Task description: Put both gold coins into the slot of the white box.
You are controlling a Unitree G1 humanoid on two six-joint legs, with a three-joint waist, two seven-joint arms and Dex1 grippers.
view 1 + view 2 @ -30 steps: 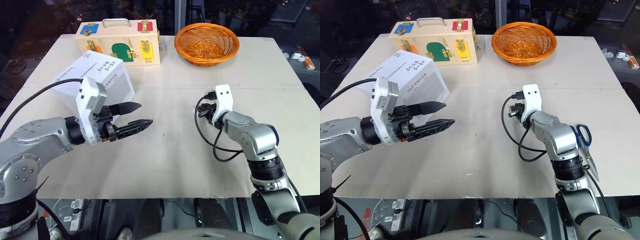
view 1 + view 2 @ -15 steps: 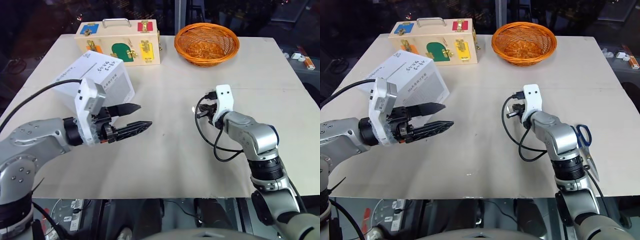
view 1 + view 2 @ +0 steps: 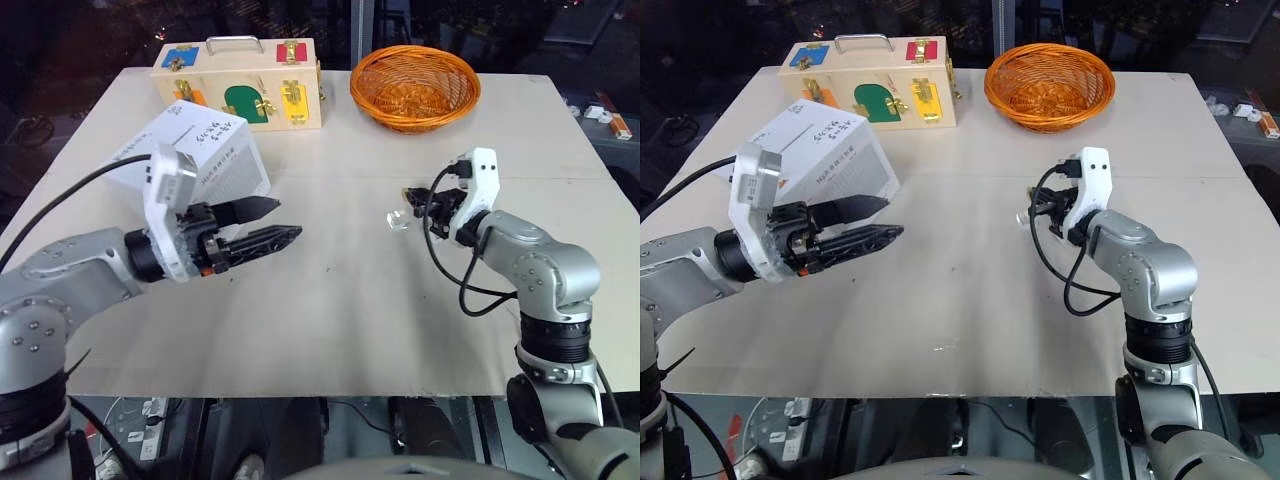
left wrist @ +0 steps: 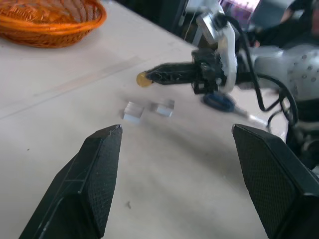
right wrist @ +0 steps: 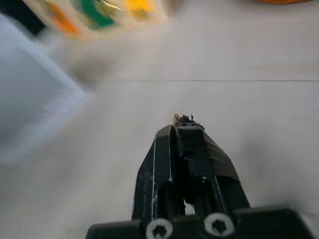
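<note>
My right gripper (image 3: pixel 409 193) hovers above the table's middle right, pointing level toward the left arm, shut on a small gold coin (image 4: pixel 143 78) that sticks out at its tip (image 5: pixel 175 118). Right under it, two small pale glassy pieces (image 4: pixel 133 111) lie on the table; I cannot tell what they are. The white box (image 3: pixel 190 150), tilted and printed in black, stands at the left just behind my left gripper (image 3: pixel 286 218). That gripper is open with nothing in it and points toward the right gripper. The slot is hidden from these angles.
A wooden box (image 3: pixel 240 85) with coloured latches and a metal handle stands at the back left. An orange wicker basket (image 3: pixel 415 85) sits at the back centre. Blue-handled scissors (image 4: pixel 219 101) lie beside the right forearm. Bare tabletop (image 3: pixel 330 310) lies between the arms.
My right gripper closed on the coin at the table, then rose and turned slightly. The left gripper lifted slightly and stayed open.
</note>
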